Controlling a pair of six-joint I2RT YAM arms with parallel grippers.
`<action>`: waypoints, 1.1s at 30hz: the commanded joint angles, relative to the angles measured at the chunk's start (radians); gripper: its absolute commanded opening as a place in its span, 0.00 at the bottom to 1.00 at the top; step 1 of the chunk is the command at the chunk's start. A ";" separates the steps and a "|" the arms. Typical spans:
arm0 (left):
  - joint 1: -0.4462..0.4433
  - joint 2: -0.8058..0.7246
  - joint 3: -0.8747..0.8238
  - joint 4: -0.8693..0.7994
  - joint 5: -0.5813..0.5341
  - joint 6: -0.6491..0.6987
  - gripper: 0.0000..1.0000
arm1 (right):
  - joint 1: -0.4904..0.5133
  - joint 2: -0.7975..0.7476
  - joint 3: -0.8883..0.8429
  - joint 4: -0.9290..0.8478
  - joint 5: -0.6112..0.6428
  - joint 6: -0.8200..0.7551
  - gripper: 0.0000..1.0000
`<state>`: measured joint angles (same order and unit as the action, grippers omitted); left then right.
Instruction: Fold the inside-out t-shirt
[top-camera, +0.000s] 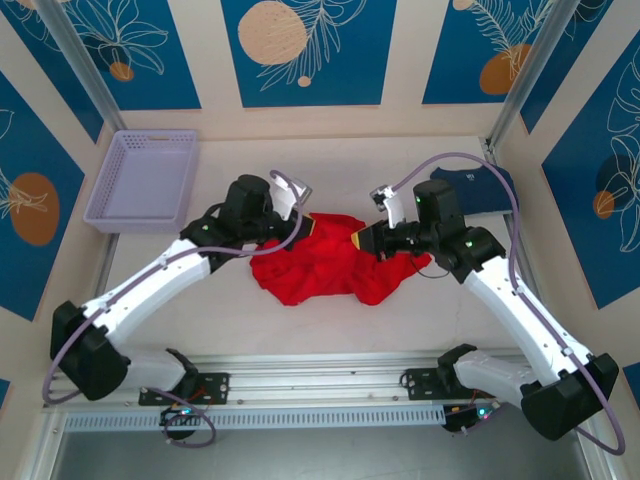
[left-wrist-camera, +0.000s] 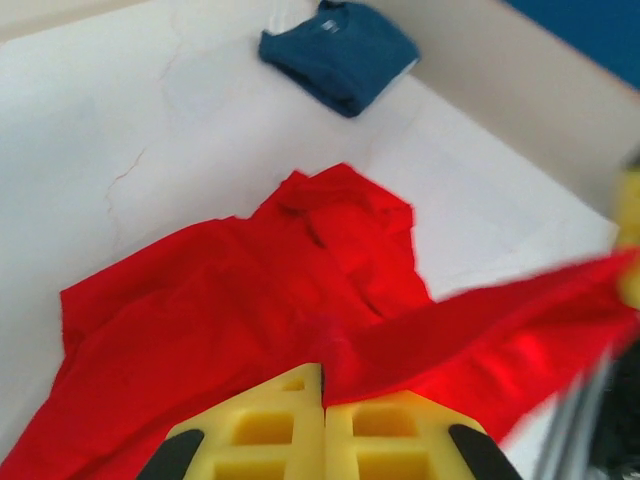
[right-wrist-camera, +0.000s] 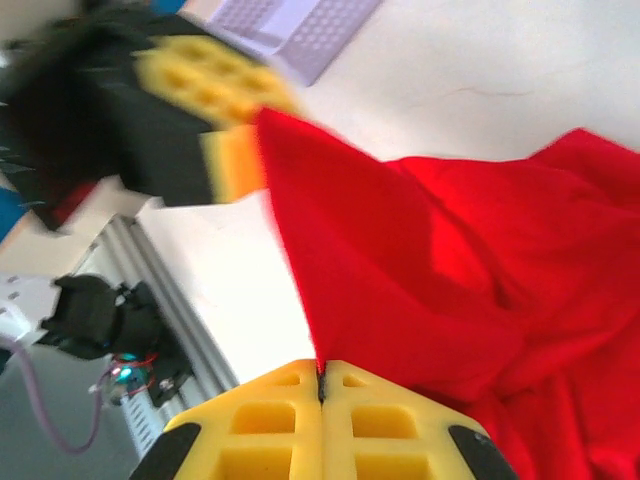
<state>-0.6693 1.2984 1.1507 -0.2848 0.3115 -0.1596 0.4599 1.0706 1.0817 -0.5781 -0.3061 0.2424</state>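
The t-shirt (top-camera: 310, 275) lies centre, basket (top-camera: 140, 222) back-left (folded shirt (top-camera: 480, 190) back-right).

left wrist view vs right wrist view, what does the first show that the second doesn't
Left wrist but not right wrist: the folded navy t-shirt lying on the table. Right wrist but not left wrist: the lavender basket. Both: the red t-shirt, with the left end effector and the right end effector each shut on its cloth.
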 joint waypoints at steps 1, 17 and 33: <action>0.009 -0.084 -0.032 0.038 0.123 -0.122 0.00 | 0.029 0.047 0.065 -0.044 0.204 0.034 0.03; 0.006 -0.124 -0.025 0.006 -0.047 -0.238 0.00 | 0.213 -0.005 -0.025 -0.040 0.330 -0.053 0.37; 0.006 -0.133 -0.031 -0.001 -0.043 -0.224 0.00 | 0.337 0.132 0.015 0.035 0.514 -0.166 0.39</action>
<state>-0.6693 1.1736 1.1202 -0.2783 0.2783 -0.3870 0.7929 1.2007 1.0492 -0.5610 0.1452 0.1089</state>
